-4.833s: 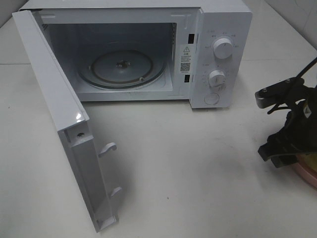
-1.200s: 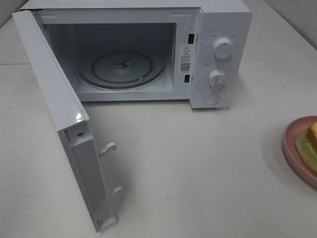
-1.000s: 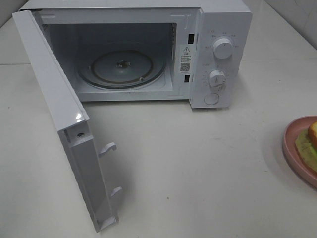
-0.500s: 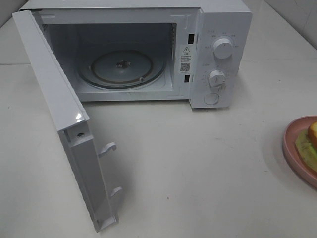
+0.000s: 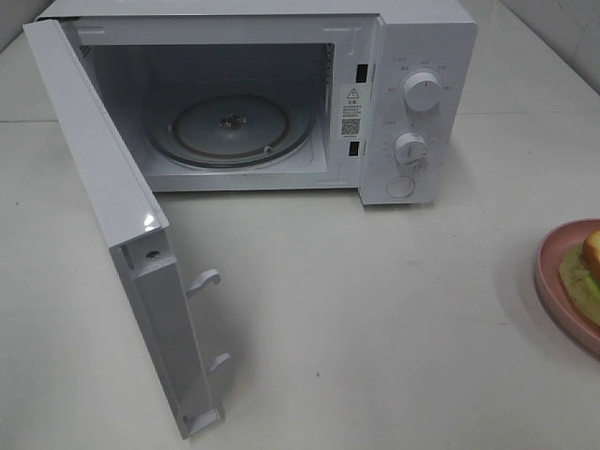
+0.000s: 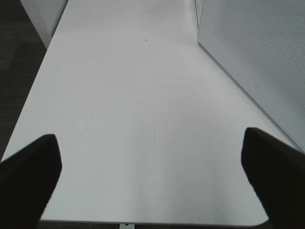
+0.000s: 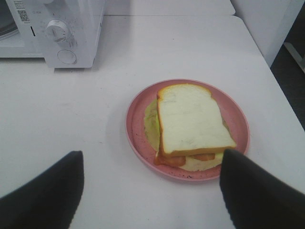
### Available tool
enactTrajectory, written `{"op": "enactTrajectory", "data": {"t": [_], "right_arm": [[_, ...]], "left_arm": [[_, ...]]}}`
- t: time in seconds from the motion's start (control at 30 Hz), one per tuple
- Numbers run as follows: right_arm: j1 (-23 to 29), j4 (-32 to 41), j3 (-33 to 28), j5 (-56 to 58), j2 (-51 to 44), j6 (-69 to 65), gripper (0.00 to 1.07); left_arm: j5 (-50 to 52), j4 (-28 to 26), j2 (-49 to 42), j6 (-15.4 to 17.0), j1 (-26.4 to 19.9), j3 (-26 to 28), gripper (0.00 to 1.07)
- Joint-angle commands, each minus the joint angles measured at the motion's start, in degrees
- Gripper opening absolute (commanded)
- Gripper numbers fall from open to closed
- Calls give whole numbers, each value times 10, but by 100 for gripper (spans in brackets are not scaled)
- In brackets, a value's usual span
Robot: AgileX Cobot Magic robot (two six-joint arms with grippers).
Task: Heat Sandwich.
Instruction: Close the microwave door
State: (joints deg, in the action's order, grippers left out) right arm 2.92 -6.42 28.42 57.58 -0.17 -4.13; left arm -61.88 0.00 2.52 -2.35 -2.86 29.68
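Observation:
The sandwich (image 7: 190, 121), white bread with a golden crust and pale green filling, lies on a round pink plate (image 7: 233, 114). In the exterior high view only its edge (image 5: 589, 267) shows, at the table's right border. The white microwave (image 5: 422, 37) stands at the back with its door (image 5: 103, 187) swung wide open to the left and the glass turntable (image 5: 230, 127) bare. My right gripper (image 7: 152, 160) is open and empty, its fingers either side of the plate's near rim and above it. My left gripper (image 6: 150, 143) is open and empty over bare table. Neither gripper shows in the exterior high view.
The open door's free edge with two latch hooks (image 5: 204, 279) juts toward the table's front left. The control panel has two knobs (image 5: 421, 92) and a round button (image 5: 400, 186). In the left wrist view the door's perforated face (image 6: 252, 43) lies close by.
About five seconds ago my right arm hung over the plate at the right edge; it has since left the exterior view. Nothing has moved in the last second.

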Motion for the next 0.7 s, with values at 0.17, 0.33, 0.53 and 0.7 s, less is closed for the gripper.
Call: {"op": "enactTrajectory", "data": {"t": [0.17,0.33,0.53,0.7], "right_arm": [[-3,-2,-1,-6,-17,6,76],[-3,-2,-1,-6,-17,6,76],[-3,-2,-1,-6,-17,6,76],[-3,-2,-1,-6,-17,6,76]], "left_arm": [[30,0,60,2,-1,13,97],[44,3,109,2,-1,15,85],[156,0,148,2,-1,-1,56],[232,0,182,2,-1,-20,35]]}}
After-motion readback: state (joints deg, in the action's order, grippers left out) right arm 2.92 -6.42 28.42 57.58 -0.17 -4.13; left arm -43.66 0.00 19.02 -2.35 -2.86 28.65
